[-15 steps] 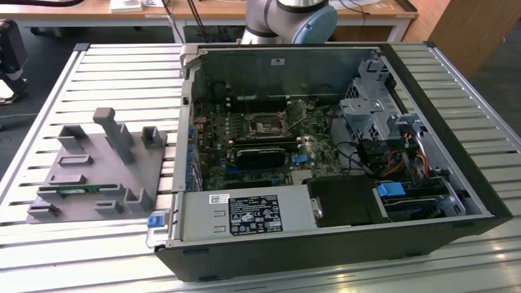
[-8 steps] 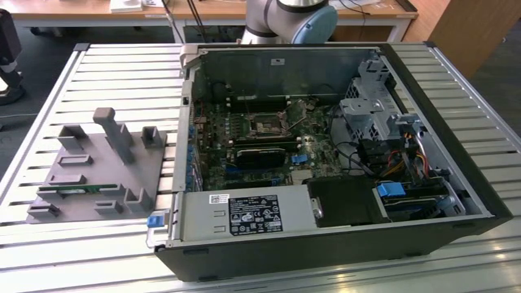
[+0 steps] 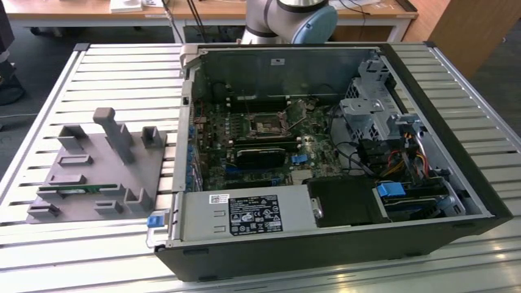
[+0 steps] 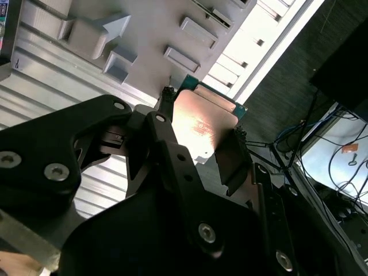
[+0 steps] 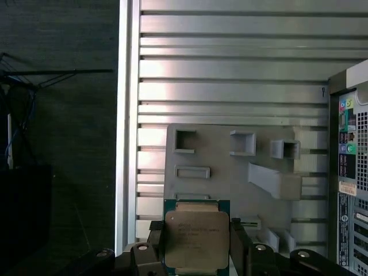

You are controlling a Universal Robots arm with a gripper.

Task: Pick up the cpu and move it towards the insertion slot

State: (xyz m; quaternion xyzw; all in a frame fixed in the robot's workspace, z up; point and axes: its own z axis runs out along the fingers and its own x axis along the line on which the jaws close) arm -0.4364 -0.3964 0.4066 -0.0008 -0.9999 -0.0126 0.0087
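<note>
**A robotics lab with computer hardware**

An opened computer case (image 3: 326, 152) lies on a ribbed aluminium surface (image 3: 106, 67), beside a grey plastic fixture (image 3: 97, 165). A robot arm (image 3: 289, 18) rises behind the case. In the second wrist view, loose cables (image 4: 287, 137) trail over a dark carpeted floor (image 4: 276, 86).

On the table (image 3: 122, 61), the fixture (image 3: 97, 165) lies at the exterior view's left, with the case (image 3: 326, 250) just beside it on the right. The slot (image 3: 266, 124) sits in the board (image 3: 213, 160) mid-case, behind the power supply (image 3: 244, 213). The drive cage (image 3: 366, 116) is to its right. In the first wrist view the cpu (image 5: 195, 238) sits clamped in the gripper (image 5: 196, 247), seemingly above the fixture.
</note>
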